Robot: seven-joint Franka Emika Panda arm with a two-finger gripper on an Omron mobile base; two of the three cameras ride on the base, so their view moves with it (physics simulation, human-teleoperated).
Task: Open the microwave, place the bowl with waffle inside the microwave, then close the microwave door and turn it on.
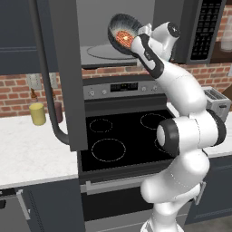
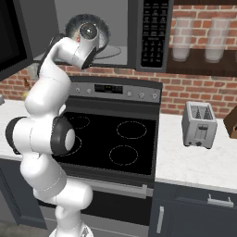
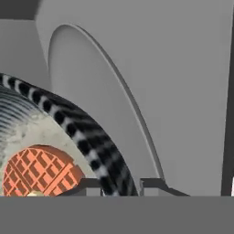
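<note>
pincer (image 3: 119,186) is clamped on the tilted bowl (image 1: 123,28) rim at the microwave (image 1: 136,31) mouth, so the waffle (image 1: 124,38) could easily slide out.

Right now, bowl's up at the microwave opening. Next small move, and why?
Probably ease the bowl forward and down onto the turntable. The fingers pinch its rim, it hangs tilted above the glass with the waffle inside, and the microwave door is swung open.

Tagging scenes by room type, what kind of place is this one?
A rendered home kitchen, most likely: a black stove under an over-range microwave, a toaster on a white counter, and a brick backsplash.
</note>
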